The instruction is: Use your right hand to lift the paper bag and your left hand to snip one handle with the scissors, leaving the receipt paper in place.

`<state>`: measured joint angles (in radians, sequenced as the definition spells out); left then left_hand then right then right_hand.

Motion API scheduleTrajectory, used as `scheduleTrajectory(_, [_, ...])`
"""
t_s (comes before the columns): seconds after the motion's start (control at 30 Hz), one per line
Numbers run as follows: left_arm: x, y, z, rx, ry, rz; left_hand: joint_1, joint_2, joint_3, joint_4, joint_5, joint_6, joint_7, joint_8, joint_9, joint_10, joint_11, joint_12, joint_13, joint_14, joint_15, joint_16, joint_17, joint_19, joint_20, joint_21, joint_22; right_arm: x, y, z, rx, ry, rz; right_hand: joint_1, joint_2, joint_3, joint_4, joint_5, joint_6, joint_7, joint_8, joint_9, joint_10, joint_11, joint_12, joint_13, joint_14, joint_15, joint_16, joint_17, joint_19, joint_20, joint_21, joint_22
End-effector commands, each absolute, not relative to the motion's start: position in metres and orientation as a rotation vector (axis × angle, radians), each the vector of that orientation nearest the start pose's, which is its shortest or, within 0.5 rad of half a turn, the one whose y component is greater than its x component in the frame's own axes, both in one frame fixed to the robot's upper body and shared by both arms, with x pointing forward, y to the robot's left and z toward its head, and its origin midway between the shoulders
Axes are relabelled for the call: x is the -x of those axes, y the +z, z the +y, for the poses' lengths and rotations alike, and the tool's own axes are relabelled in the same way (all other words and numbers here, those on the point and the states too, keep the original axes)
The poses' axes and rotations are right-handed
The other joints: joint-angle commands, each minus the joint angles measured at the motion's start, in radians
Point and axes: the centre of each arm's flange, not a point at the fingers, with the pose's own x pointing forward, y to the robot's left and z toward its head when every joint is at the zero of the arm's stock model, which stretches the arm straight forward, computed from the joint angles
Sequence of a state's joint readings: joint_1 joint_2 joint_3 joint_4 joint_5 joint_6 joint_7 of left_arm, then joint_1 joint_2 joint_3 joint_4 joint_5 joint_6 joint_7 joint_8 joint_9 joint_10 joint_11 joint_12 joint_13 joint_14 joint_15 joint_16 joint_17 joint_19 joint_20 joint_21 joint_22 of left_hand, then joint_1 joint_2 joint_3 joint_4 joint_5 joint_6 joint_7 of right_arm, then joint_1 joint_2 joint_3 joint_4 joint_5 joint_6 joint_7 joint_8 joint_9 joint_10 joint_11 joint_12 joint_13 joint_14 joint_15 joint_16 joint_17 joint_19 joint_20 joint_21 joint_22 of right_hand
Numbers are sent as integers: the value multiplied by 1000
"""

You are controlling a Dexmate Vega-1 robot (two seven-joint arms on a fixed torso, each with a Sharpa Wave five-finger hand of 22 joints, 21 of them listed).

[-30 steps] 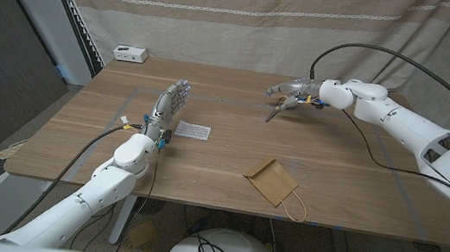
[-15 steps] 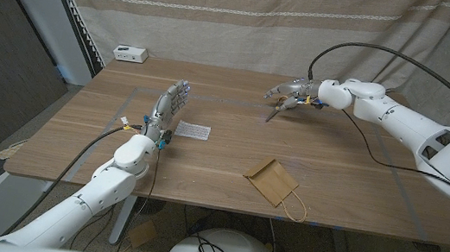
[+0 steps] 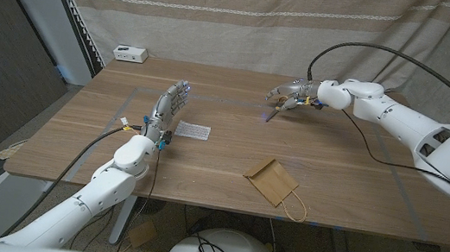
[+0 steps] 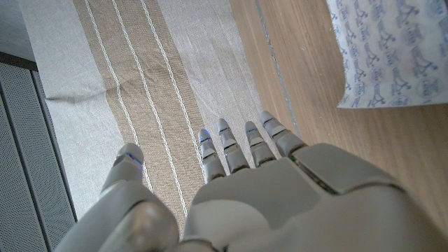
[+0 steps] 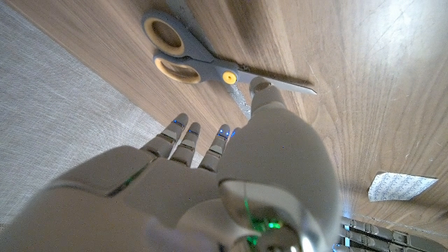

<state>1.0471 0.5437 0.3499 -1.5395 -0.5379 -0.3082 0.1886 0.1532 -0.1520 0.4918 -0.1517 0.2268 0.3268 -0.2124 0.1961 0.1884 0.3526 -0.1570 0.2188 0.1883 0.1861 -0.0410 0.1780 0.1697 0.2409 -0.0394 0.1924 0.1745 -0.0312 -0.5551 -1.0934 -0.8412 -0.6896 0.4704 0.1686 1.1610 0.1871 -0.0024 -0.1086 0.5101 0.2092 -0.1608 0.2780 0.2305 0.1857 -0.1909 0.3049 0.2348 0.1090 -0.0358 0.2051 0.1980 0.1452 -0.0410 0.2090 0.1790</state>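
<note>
The grey scissors point(image 3: 273, 111) with yellow-lined loops point(image 5: 183, 57) lie flat on the far side of the table. My right hand point(image 3: 292, 93) hovers just over them with fingers apart; its thumb tip point(image 5: 260, 88) sits close by the blades, and nothing is held. The brown paper bag point(image 3: 271, 180) lies flat near the front edge, its twine handle point(image 3: 293, 208) pointing toward me. The white receipt point(image 3: 192, 130) lies left of centre. My left hand point(image 3: 170, 108) stands beside it, fingers stretched upward and empty; the receipt point(image 4: 392, 49) lies just to its right.
A small white box point(image 3: 131, 54) sits at the table's far left corner. A striped curtain point(image 3: 248, 16) hangs behind the table. Black cables point(image 3: 378, 155) trail from my right arm across the right side. Bare wood point(image 3: 221, 156) lies between bag, receipt and scissors.
My right arm has edged very slightly to the left over the scissors. The left hand, bag and receipt have not moved.
</note>
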Motion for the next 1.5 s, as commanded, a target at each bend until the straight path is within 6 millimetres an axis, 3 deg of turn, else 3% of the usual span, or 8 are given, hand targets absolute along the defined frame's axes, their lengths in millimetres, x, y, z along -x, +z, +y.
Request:
scheduleTrajectory(0.03, [-602, -68, 271, 17, -103, -618, 11, 2, -6, 1, 7, 7, 2, 5, 2, 12, 1, 4, 3, 9, -174, 1, 5, 10, -147, 3, 3, -717, 94, -200, 1996, 404, -589, 2, -15, 0, 6, -3, 27, 2, 12, 3, 8, 2, 6, 1, 8, -185, 5, 1, 16, -162, 6, 5])
scheduleTrajectory(1.07, [-601, -70, 273, 20, -103, -614, 10, 3, -10, 2, 7, 9, 3, 4, 2, 17, -1, 4, 3, 9, -174, 1, 5, 11, -148, 3, 3, -734, 89, -203, 2081, 367, -548, 23, -11, 13, 2, -9, 40, 3, 18, 12, 41, -8, 13, -10, 29, -188, 5, -2, 36, -165, 8, 4])
scheduleTrajectory(1.5, [-599, -72, 275, 23, -100, -616, 10, 3, -11, 2, 7, 12, 4, 5, 2, 15, 0, 3, 3, 10, -174, 1, 5, 11, -148, 3, 3, -735, 84, -200, 2103, 358, -549, 28, -9, 20, 8, -15, 89, -8, 46, 31, 81, -9, 30, -6, 40, -188, 5, -1, 40, -164, 6, 5])
